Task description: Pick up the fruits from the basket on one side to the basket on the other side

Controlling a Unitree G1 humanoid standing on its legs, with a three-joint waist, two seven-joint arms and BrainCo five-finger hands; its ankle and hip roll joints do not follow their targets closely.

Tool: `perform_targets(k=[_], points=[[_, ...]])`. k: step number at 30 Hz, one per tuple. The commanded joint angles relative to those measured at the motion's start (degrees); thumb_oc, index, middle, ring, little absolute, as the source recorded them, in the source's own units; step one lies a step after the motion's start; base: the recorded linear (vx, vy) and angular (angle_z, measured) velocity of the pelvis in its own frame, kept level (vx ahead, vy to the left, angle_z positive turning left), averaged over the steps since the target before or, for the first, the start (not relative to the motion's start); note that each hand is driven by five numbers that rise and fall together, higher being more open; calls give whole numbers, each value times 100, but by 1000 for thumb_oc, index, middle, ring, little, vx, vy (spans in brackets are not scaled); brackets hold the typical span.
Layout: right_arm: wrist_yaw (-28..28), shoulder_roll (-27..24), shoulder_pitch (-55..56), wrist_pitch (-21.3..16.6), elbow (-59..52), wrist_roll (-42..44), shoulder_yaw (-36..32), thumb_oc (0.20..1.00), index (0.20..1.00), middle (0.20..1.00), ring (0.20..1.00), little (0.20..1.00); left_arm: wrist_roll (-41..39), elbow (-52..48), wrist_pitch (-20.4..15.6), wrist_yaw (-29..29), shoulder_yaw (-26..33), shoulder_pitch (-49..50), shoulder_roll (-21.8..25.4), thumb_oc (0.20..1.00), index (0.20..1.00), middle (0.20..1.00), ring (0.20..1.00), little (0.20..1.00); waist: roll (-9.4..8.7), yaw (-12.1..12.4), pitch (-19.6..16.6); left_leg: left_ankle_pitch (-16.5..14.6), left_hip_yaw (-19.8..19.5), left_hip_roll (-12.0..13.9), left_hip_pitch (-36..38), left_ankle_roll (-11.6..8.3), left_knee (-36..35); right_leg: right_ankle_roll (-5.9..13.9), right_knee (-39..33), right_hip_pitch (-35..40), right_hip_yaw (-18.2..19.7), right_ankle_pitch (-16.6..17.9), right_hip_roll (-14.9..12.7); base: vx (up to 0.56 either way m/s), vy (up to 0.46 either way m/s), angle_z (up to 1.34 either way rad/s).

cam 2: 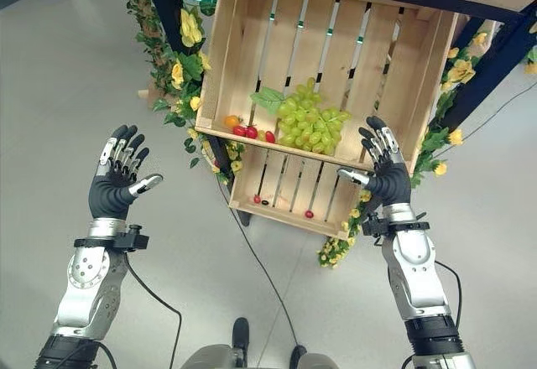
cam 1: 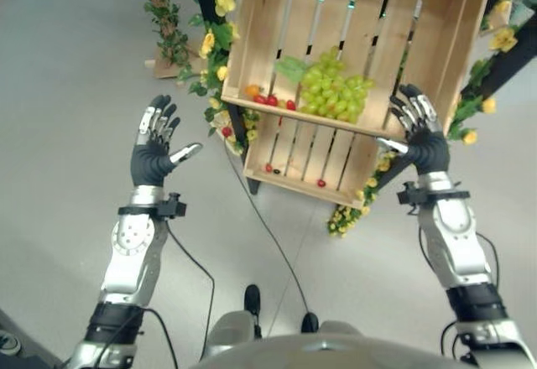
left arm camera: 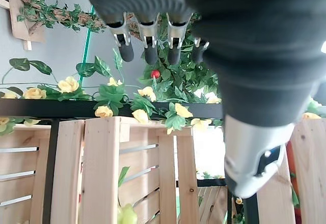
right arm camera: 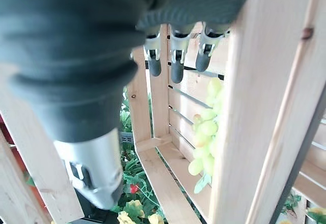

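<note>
A bunch of green grapes with a leaf lies in the upper wooden crate. Beside it on the left sit small red fruits and an orange one. The lower crate holds a few small red fruits and a dark one. My right hand is open, raised at the crates' right front corner, just right of the grapes and holding nothing. My left hand is open over the floor, well left of the crates, with straight fingers and nothing in it.
The crates tilt toward me on a dark frame wound with green vines and yellow flowers. More flowers hang below the lower crate. A vine post on a wooden base stands at the back left on grey floor.
</note>
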Motion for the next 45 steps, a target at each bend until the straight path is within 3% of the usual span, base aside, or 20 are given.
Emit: perform_targets(k=[1, 26, 38, 45], points=[[52, -143, -54, -360, -361, -56, -146, 1000, 1000, 1000, 1000, 1000, 288, -213, -416, -63, 326, 8, -50, 1000, 1000, 1000, 1000, 1000, 41, -59, -283, -801, 85, -14, 354, -8, 271, 508, 217, -423, 55, 497, -148, -8, -15, -5], [875, -385, 7, -124, -714, 25, 774, 1000, 1000, 1000, 1000, 1000, 354, -242, -474, -1, 531, 148, -141, 1000, 1000, 1000, 1000, 1000, -20, 92, -281, -665, -156, -28, 340, -66, 151, 447, 180, -364, -181, 486, -135, -7, -8, 5], [835, -402, -35, -190, -649, 56, 755, 1000, 1000, 1000, 1000, 1000, 337, -272, -553, 36, 607, 141, -163, 1000, 1000, 1000, 1000, 1000, -95, 306, -277, -531, -545, -72, 169, -138, 109, 401, -16, -275, -613, 499, -139, -13, -29, 25], [807, -427, -267, -252, -589, 110, 891, 1000, 1000, 1000, 1000, 1000, 301, -382, -620, -11, 593, 83, -27, 1000, 1000, 1000, 1000, 1000, -94, 535, -237, -531, -823, -210, 4, -65, 215, 484, 236, -300, -980, 503, -319, 3, 33, 25]])
